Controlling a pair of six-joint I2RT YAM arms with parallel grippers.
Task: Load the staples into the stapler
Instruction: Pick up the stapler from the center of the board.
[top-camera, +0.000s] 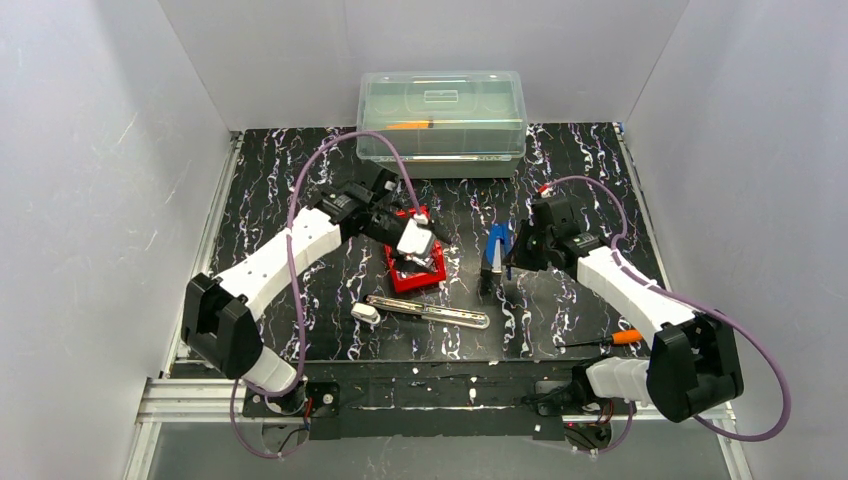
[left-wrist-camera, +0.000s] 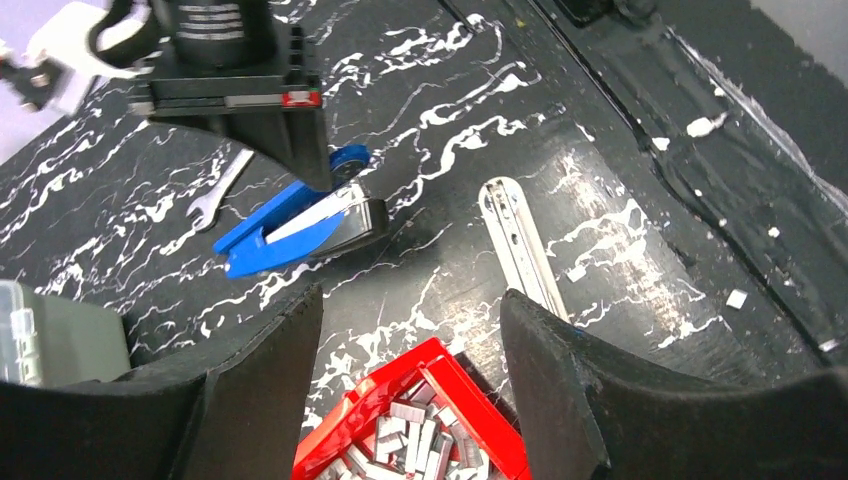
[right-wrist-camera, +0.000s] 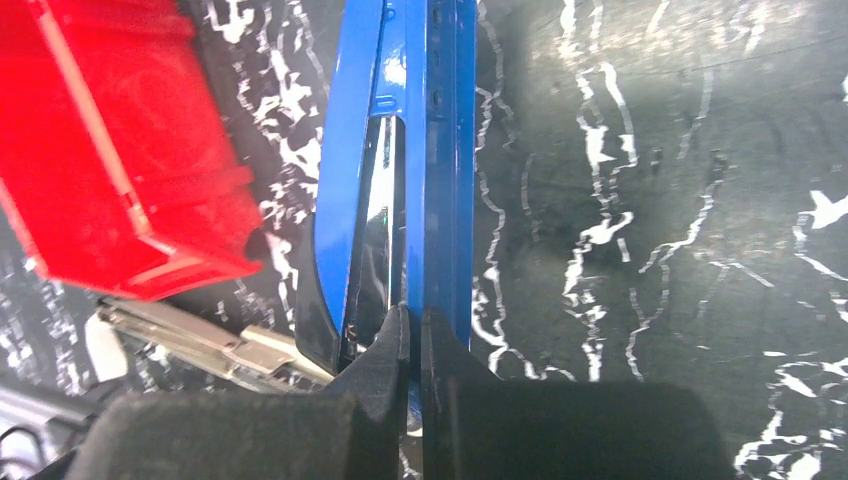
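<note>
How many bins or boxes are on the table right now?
2. A red tray holding staples sits mid-table below the open left gripper; a clear lidded box stands at the far edge. Something smaller could be hidden from view.

2 arms (top-camera: 290, 250): white shells, black joints, purple cables (top-camera: 297, 195), matte black claw fingers (left-wrist-camera: 560, 390).

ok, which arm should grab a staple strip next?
Left: the left gripper is open right over the red tray of staples; the right gripper is shut on the blue stapler.
</note>
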